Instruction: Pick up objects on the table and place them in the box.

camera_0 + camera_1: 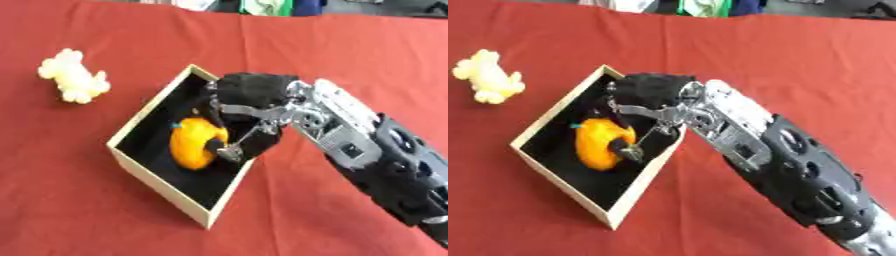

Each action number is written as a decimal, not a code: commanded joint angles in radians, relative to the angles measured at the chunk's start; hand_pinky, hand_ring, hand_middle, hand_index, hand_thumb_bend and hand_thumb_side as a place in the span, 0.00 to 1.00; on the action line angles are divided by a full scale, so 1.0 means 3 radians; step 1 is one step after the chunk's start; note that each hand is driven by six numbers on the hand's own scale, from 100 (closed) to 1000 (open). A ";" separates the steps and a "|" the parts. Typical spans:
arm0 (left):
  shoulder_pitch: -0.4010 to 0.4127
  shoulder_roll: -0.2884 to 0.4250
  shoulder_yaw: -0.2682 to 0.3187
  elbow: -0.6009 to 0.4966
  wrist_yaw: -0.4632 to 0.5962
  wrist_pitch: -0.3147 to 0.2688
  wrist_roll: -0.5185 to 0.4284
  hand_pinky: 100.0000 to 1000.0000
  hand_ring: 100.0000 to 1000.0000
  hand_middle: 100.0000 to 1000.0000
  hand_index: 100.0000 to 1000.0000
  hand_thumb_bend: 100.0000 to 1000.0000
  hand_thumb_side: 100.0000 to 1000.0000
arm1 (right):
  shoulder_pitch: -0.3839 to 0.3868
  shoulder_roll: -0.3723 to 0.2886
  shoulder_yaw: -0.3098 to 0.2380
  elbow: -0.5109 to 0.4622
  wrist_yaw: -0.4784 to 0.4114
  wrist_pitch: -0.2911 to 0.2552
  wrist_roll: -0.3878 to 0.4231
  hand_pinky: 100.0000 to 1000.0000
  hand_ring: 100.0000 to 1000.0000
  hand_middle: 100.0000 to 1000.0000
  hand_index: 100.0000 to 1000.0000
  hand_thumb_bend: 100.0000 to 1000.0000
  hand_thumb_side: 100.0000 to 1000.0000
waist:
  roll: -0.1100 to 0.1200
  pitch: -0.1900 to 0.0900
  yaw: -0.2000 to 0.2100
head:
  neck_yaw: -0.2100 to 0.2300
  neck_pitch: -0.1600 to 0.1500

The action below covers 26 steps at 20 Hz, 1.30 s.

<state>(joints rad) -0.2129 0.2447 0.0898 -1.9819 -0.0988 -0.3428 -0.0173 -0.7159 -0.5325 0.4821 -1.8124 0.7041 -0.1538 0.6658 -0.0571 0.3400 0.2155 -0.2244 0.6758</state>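
Bench [350, 50]: covered with a red cloth, lying a little askew in both views.
Box [157, 187]: shallow, pale wooden walls, black floor; rectangular, set diagonally, long axis running from far right to near left.
Orange thing [194, 142]: rounded, pumpkin-like, with a small teal stub at its upper left end. It sits inside the box, toward the middle of the black floor. Nearly round, stub end toward the far wall.
Right hand [249, 107]: black, over the far right part of the box, palm down above the rim.
Right hand, fingers [229, 150]: curled down into the box, tips against the right flank of the orange thing; hand closed about it.
Right arm [385, 155]: enters from the lower right corner, slants up and left across the cloth, silver wrist joint just outside the box's right wall.
Yellow toy [74, 77]: pale, lumpy, soft-looking; lies on the cloth well left of the box, apart from it.
Left hand: shows in neither view.
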 commanded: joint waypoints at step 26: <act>-0.0207 0.0996 0.0022 -0.0060 -0.1004 -0.0123 -0.0010 0.69 0.81 0.77 0.79 0.00 0.63 | 0.0190 -0.0412 -0.1229 -0.0625 -0.0877 0.0158 -0.0826 0.77 0.71 0.57 0.96 0.00 0.54 | 0.0072 -0.0094 -0.0144 | 0.0093 0.0035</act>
<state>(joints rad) -0.2649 0.4716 0.0897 -1.9819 -0.3436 -0.3704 -0.0199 -0.6492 -0.6209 0.1466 -1.9793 0.4788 -0.1148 0.4589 -0.0405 0.3352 0.1708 -0.2011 0.6770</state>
